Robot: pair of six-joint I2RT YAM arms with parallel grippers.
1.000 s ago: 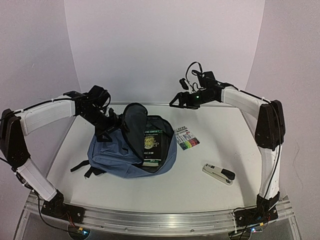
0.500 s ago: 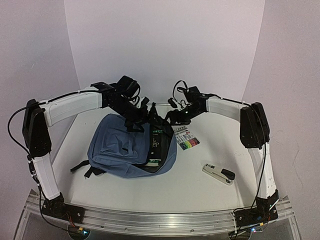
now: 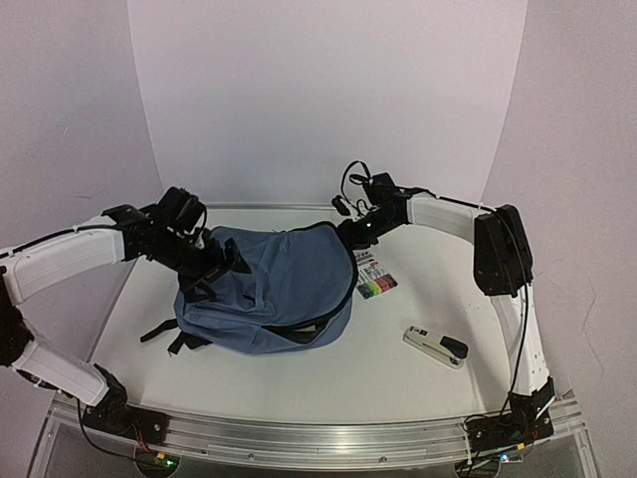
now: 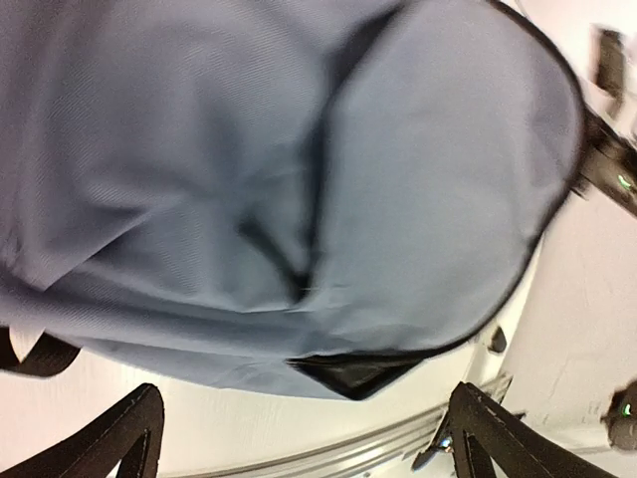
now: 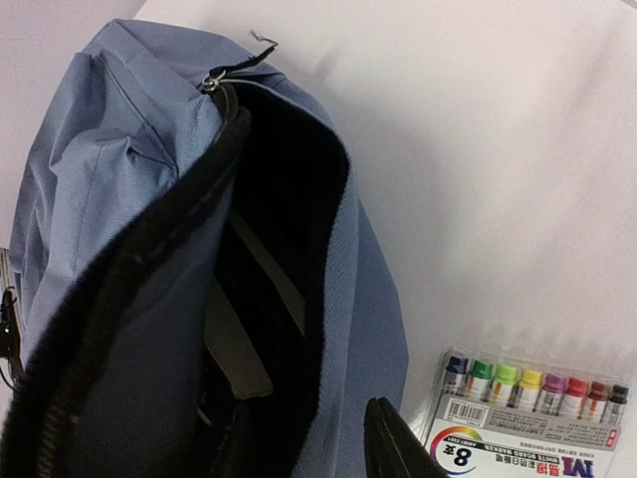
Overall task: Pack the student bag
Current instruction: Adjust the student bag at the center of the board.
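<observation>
The slate-blue student bag [image 3: 267,294] lies in the middle of the table, its flap folded over the top. My left gripper [image 3: 221,267] hovers over its left side. In the left wrist view the bag's fabric [image 4: 299,169] fills the frame and the gripper [image 4: 307,398] is open, its fingers [image 4: 124,443] wide apart with nothing between them. My right gripper [image 3: 350,231] is at the bag's far right rim. The right wrist view looks into the bag's black-lined opening [image 5: 269,299] with pale book edges inside. Both fingers show, one on each side of the blue rim.
A clear pack of coloured markers [image 3: 374,275] lies just right of the bag, close to my right finger [image 5: 532,428]. A grey and black stapler [image 3: 436,346] sits at the near right. Black straps [image 3: 164,334] trail from the bag's near left.
The flap has come down over the bag, hiding the book from above. My left arm swung from the back centre to the bag's left side. The right gripper came down to the rim.
</observation>
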